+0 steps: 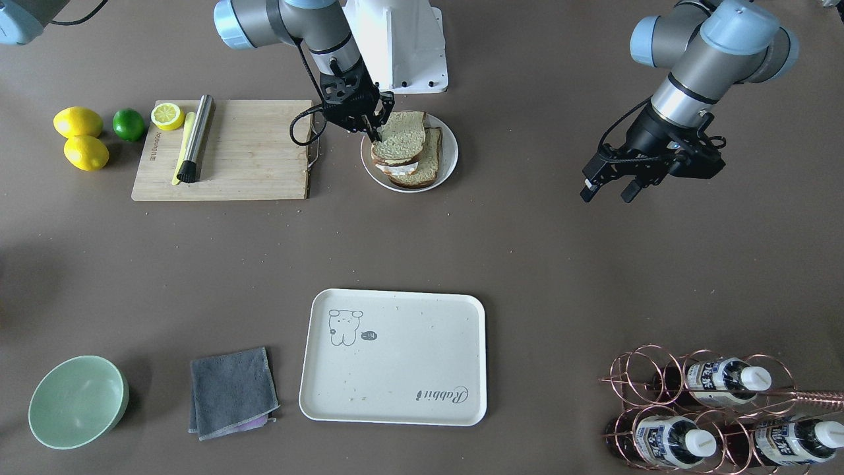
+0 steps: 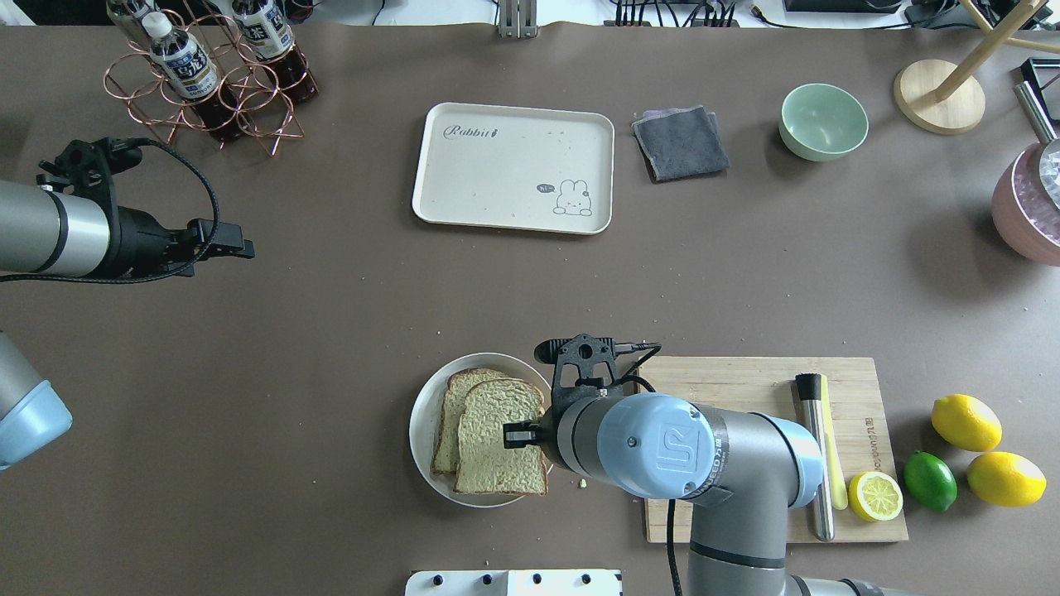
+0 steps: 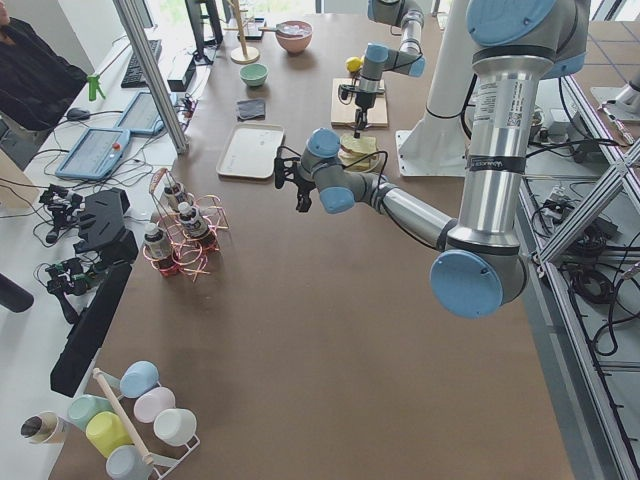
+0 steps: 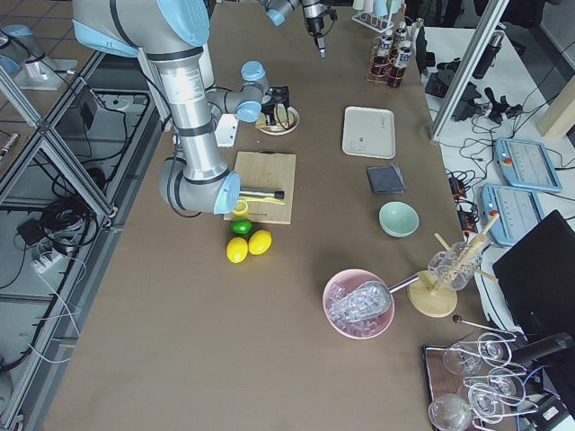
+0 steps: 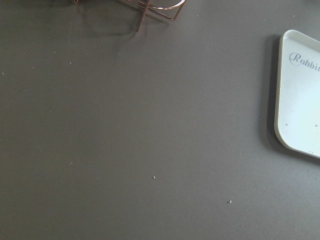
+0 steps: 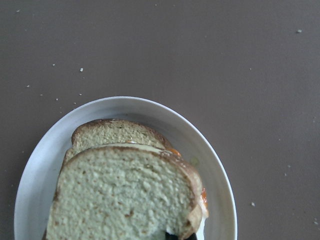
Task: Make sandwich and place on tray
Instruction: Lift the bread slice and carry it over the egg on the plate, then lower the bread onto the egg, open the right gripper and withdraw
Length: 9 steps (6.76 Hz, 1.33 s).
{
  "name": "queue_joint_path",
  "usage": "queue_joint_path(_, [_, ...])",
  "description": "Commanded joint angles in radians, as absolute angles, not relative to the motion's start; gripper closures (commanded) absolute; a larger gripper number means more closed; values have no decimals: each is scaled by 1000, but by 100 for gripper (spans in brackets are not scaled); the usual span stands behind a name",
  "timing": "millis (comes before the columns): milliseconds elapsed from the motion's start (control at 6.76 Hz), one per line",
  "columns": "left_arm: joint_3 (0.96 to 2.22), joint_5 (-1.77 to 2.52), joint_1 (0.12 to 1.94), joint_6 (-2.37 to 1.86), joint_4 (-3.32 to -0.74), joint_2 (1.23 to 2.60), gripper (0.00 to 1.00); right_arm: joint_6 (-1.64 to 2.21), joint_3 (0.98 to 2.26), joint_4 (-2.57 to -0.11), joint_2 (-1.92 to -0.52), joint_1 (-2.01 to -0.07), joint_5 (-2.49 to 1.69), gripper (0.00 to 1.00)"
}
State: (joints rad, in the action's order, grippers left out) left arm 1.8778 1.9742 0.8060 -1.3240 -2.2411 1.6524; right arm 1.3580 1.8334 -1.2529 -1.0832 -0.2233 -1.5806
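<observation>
The sandwich (image 1: 405, 148) lies on a round white plate (image 1: 450, 155) near the robot's base. It is two brown-crusted slices, the top one (image 2: 497, 447) offset over the bottom one (image 2: 451, 410), with white egg and a bit of orange yolk (image 6: 173, 151) showing between them. My right gripper (image 1: 377, 135) is down at the plate, shut on the edge of the top slice (image 6: 125, 200). The cream tray (image 1: 395, 369) with the rabbit drawing lies across the table with nothing on it. My left gripper (image 1: 608, 194) hovers open and empty above bare table, away from both.
A wooden cutting board (image 1: 244, 152) with a lemon half (image 1: 167, 115) and a steel muddler (image 1: 196, 138) lies beside the plate. Two lemons and a lime (image 1: 128, 124) lie beyond it. A grey cloth (image 1: 231, 392), a green bowl (image 1: 78, 401) and a copper bottle rack (image 1: 719, 409) flank the tray.
</observation>
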Motion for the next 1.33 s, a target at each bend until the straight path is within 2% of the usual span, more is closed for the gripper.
queue_joint_path(0, [1873,1974,805,-1324,-2243,1658,2,1355,1818,-1252,-1062,-235,-1569,100])
queue_joint_path(592, [1862,1974,805,-1324,-2243,1664,2,1359,1793,-1253,-1045,-267,-1574,100])
queue_joint_path(740, [1862,1974,805,-1325,-2243,1666,2,1367,1789,-1253,-1043,-268,-1574,1])
queue_joint_path(1183, [1864,1974,804,-1325,-2243,1667,2,1456,1790,-1252,-992,-278,-1581,0])
